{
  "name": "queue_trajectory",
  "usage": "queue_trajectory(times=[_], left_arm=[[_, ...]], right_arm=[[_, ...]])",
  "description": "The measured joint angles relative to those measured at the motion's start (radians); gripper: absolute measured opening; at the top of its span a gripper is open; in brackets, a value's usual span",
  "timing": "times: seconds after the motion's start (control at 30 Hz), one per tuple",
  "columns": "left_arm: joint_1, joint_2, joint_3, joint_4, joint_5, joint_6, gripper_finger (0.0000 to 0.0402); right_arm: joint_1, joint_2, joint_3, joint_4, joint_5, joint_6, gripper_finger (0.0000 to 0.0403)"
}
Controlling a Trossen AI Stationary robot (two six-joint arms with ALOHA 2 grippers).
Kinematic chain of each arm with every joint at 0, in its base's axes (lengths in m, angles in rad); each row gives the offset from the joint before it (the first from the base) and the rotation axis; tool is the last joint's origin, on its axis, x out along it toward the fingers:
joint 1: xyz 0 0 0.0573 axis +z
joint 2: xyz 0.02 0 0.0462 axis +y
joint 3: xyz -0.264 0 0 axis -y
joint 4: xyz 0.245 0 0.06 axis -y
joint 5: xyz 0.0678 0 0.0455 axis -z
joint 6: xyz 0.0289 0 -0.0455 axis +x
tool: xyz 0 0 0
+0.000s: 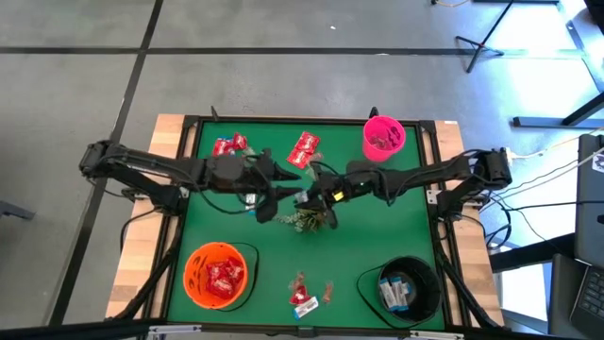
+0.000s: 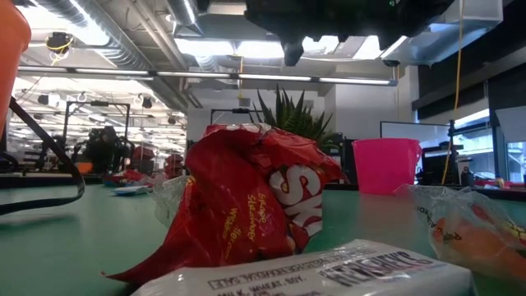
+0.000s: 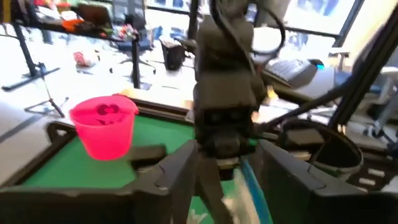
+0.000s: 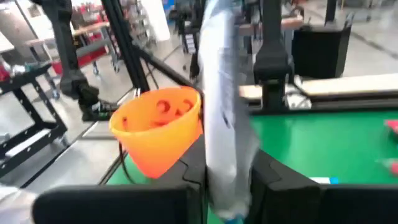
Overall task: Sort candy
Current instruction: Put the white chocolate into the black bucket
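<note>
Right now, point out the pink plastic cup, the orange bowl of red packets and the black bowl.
Pink plastic cup [image 1: 383, 138], high view, on its rim.
Orange bowl of red packets [image 1: 195, 267], high view, on its left wall.
Black bowl [image 1: 425, 273], high view, on its right rim.

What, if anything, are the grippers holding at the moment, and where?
The right gripper pinches a white-and-blue packet near one end. Whether the left gripper holds anything cannot be told.

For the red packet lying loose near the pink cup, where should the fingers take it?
Judging from the high view, come straight down on the red packet and pinch across its narrower width; it lies flat on the green table, apart from the pink cup, but a clear-wrapped candy lies against its lower right side.
</note>
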Motion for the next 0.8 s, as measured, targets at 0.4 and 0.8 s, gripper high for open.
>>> queue_trajectory(times=[0.4,0.8], left_arm=[[-0.11,-0.18,0.001,-0.119,-0.164,0.02,0.0172],[-0.178,-0.174,0.001,-0.184,-0.247,0.0,0.0172]], right_arm=[[0.059,-0.136,0.0,-0.262,0.002,-0.055,0.002],[0.201,-0.345,0.0,-0.644,-0.004,0.039,0.0028]])
